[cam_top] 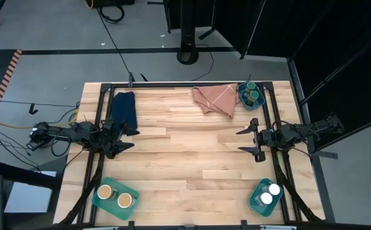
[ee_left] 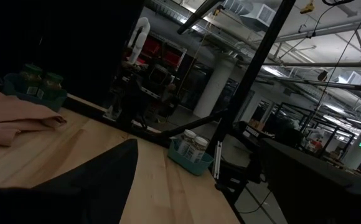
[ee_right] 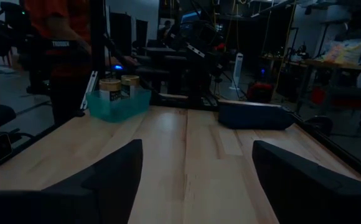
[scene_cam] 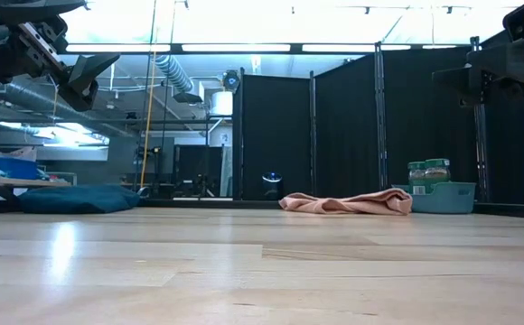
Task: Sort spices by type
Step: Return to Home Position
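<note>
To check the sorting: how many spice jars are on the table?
6. Two tan-lidded jars in the near-left bin, two white-lidded jars in the near-right bin, two green-lidded jars in the far-right bin.

On the table (cam_top: pixel 185 160), the far-right bin (cam_top: pixel 245 103) holds two jars (cam_top: pixel 254 96) with one cloth (cam_top: pixel 214 99) just to its left, another cloth (cam_top: pixel 123 110) lies far left, the near-left bin (cam_top: pixel 112 209) holds a second pair (cam_top: pixel 105 191), and the near-right bin (cam_top: pixel 257 194) a third pair (cam_top: pixel 266 199).
</note>
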Tool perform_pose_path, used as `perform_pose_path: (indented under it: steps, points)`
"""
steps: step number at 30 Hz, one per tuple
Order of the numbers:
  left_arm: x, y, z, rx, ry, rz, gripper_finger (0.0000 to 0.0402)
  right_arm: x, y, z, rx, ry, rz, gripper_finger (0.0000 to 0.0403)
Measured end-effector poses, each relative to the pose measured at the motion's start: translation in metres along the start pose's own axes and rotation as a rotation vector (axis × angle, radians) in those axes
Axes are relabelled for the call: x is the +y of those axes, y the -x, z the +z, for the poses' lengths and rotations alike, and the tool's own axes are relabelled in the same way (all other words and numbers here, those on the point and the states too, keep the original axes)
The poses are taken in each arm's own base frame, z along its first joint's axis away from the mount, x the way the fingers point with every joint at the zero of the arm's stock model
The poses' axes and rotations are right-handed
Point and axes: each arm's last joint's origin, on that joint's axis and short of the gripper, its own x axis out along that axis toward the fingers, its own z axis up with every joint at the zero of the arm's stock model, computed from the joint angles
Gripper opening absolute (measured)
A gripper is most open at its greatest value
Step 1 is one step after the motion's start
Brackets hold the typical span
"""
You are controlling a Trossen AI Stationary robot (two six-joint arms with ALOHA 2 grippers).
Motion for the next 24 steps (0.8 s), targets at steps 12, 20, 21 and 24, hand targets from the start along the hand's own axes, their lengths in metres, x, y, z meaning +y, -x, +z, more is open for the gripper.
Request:
perform_pose_path:
  steps: [12,20,21,24]
  points:
    - [0.0000,0.0000,0.0000,0.000,0.000,0.000,0.0339,0.0000,0.0000,0.0000,0.000,0.000,0.000,0.0311]
    - [0.0000,0.0000,0.0000,0.000,0.000,0.000,0.0339,0.0000,0.0000,0.0000,0.000,0.000,0.000,0.0307]
    - [0.0000,0.0000,0.0000,0.000,0.000,0.000,0.0339,0.0000,0.0000,0.0000,0.000,0.000,0.000,0.0307]
    - [0.0000,0.0000,0.0000,0.000,0.000,0.000,0.0339,0.0000,0.0000,0.0000,0.000,0.000,0.000,0.0309]
